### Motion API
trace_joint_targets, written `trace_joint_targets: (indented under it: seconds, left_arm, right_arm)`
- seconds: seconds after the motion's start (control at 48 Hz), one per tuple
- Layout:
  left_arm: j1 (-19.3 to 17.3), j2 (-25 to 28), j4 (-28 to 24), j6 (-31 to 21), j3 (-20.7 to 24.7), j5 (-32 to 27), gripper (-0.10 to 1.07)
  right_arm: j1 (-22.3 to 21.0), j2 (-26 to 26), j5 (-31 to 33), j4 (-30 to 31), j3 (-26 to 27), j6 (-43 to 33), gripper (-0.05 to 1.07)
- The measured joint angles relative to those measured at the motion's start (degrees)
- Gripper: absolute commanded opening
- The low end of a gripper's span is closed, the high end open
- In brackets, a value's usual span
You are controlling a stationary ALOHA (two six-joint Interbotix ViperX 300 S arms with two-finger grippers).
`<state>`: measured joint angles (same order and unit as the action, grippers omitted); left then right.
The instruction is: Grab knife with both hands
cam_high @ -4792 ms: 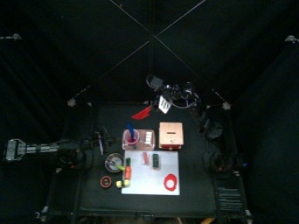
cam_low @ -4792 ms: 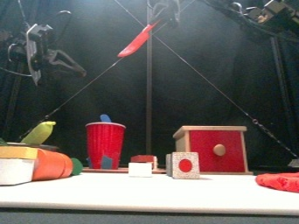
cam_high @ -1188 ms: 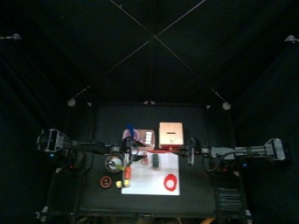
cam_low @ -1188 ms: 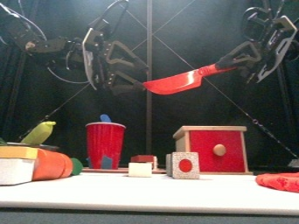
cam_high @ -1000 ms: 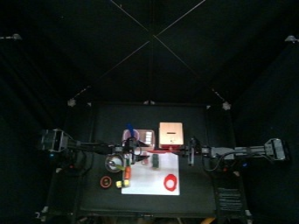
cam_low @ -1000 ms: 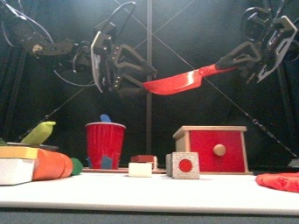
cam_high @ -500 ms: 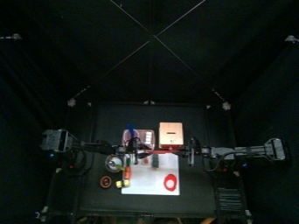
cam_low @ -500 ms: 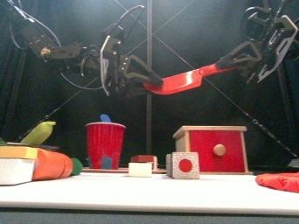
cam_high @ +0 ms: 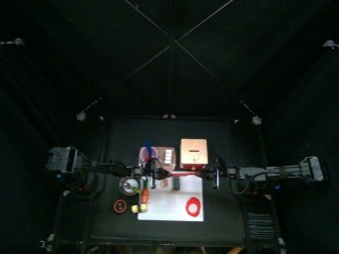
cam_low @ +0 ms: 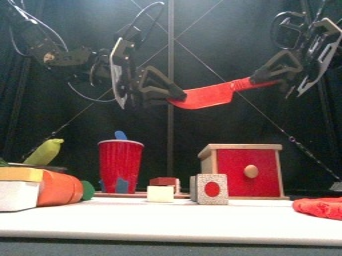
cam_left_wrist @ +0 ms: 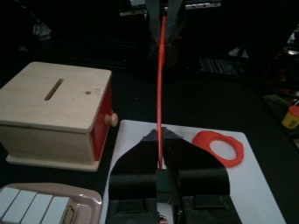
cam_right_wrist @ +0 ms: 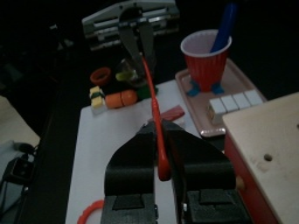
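Observation:
The knife (cam_low: 214,95) is red plastic and hangs high above the table, sloping up toward the right. My right gripper (cam_low: 277,68) is shut on its handle end. My left gripper (cam_low: 163,90) has its jaws closed around the blade tip. The left wrist view shows the blade (cam_left_wrist: 160,87) edge-on, running from between the jaws toward the other arm. Seen from the right wrist, the knife (cam_right_wrist: 149,96) runs from my jaws to the left gripper (cam_right_wrist: 131,22). From above, the knife (cam_high: 180,177) bridges both grippers over the table's middle.
Below stand a red cup (cam_low: 120,163) with a blue stick, a wooden box (cam_low: 243,170) with a red front, and two small blocks (cam_low: 163,188). A red ring (cam_left_wrist: 219,147) lies on a white sheet (cam_left_wrist: 251,175). Toy food (cam_low: 54,187) sits at the left.
My left gripper has moved right onto the blade tip and its jaws have closed from wide open around it. The right gripper has kept holding the handle.

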<state>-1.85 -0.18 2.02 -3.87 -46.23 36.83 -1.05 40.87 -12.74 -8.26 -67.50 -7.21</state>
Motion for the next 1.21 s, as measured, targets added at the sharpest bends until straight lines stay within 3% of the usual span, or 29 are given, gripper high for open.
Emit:
trace_joint_targets:
  seconds: [0.167,0.333,1.208]
  left_arm:
    - [0.0,0.0,0.0,0.1,-0.4,0.0,0.34]
    - [0.0,0.0,-0.1,0.1,-0.5,-0.1,0.34]
    - [-0.1,-0.1,-0.1,-0.1,-0.6,-0.1,0.34]
  right_arm:
    - [0.1,-1.8,7.8,-2.0,1.9,0.1,0.17]
    - [0.0,-3.3,11.6,-1.9,3.7,0.4,0.17]
    - [-0.1,-3.5,12.0,-1.2,4.2,0.2,0.17]
